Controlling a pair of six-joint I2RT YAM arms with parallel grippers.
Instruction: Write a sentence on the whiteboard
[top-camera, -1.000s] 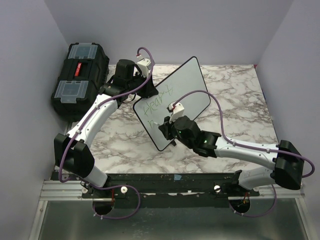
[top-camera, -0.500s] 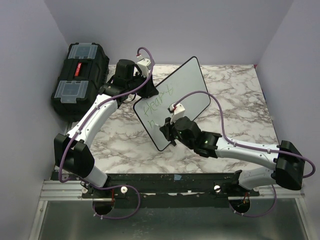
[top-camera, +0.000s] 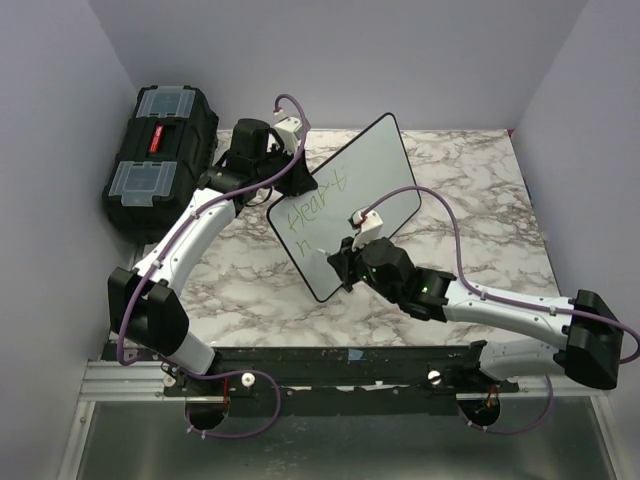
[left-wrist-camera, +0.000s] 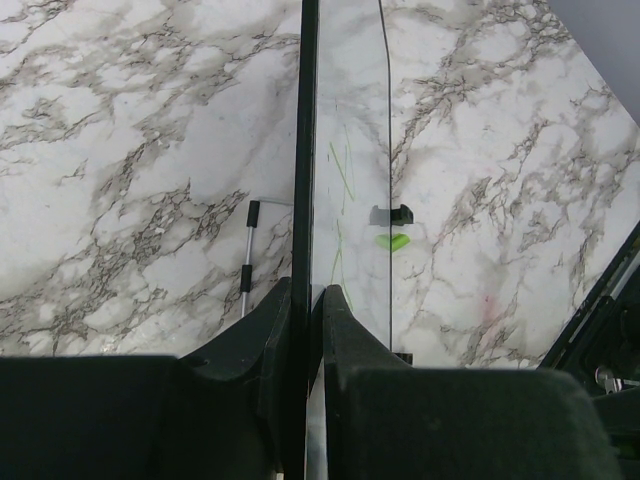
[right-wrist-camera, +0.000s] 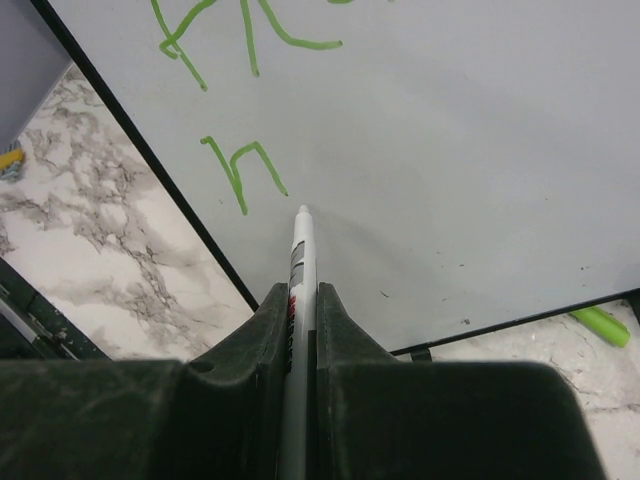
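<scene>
While my right pincer (right-wrist-camera: 303, 293) pinches the marker (right-wrist-camera: 299, 245) by its barrel, tip near the whiteboard (right-wrist-camera: 450, 150), I judge that board light, stiff and slick, best held by its thin rim. It stands tilted over the table (top-camera: 480, 190), white and black-edged, with the sentence (top-camera: 312, 208) begun in green and my left pincer (left-wrist-camera: 305, 296) clamped on its far edge.

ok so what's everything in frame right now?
whiteboard: one, white with black edge, propped mid-table
green writing: two lines, on the whiteboard's left part
marker pen: one, white barrel, tip at the board by the lower line
toolbox: one, black with clear lid bins, far left
small green piece: one, on the table beside the board, maybe a cap
table: one, marbled white-grey
left fingers: black, shut on the whiteboard's edge
right fingers: black, shut on the marker pen
</scene>
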